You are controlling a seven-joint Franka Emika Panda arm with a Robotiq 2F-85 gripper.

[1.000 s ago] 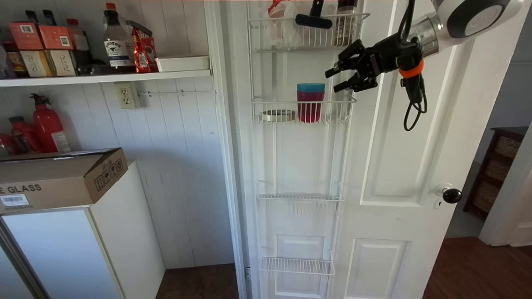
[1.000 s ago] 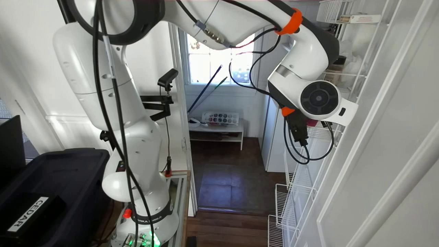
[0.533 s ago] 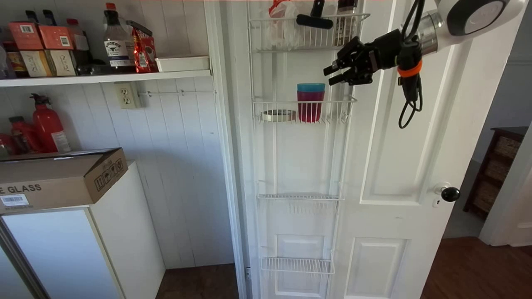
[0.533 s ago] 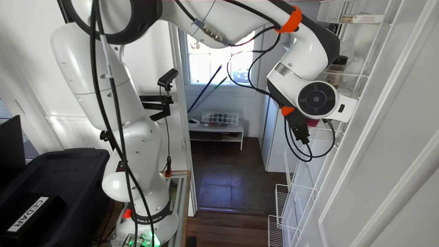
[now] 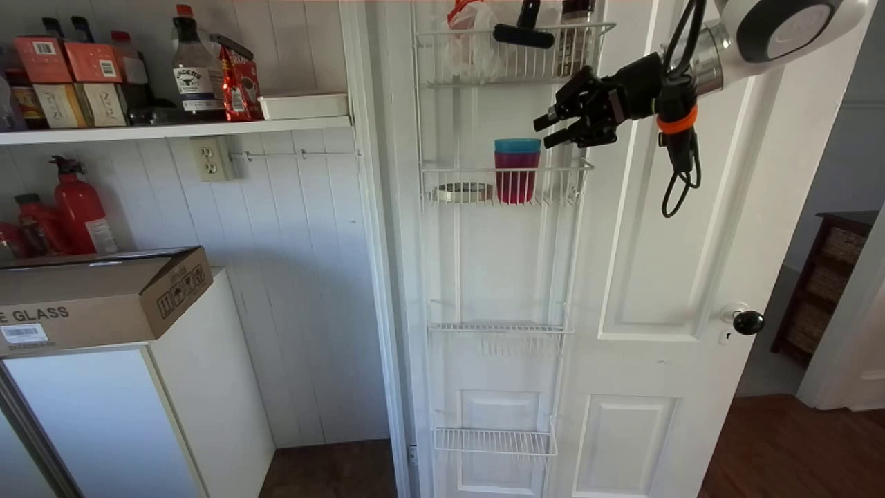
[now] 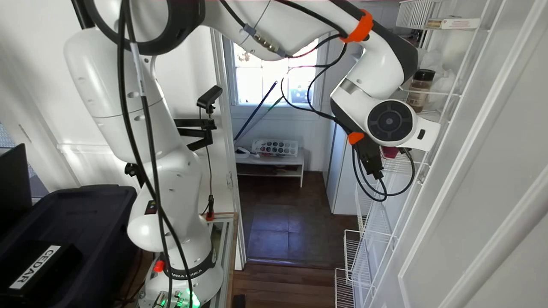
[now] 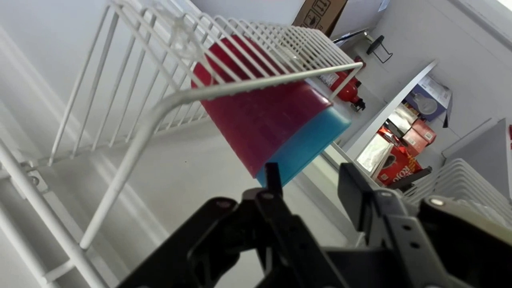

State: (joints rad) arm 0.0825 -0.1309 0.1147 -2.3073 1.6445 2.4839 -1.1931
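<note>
While its jaws stand apart, a black robotic gripper (image 5: 544,133) hovers just beside the blue upper part of a magenta cup (image 5: 516,160); whether they touch cannot be told. Behind the front edge of a white wire shelf (image 7: 184,96), the cup stands upright, slightly nearer the right end in an exterior view, with a pale ring (image 5: 460,198) toward the left end. A black-capped jar (image 6: 419,98) and a plastic bag (image 5: 473,41) occupy the shelf above (image 5: 603,25).
</note>
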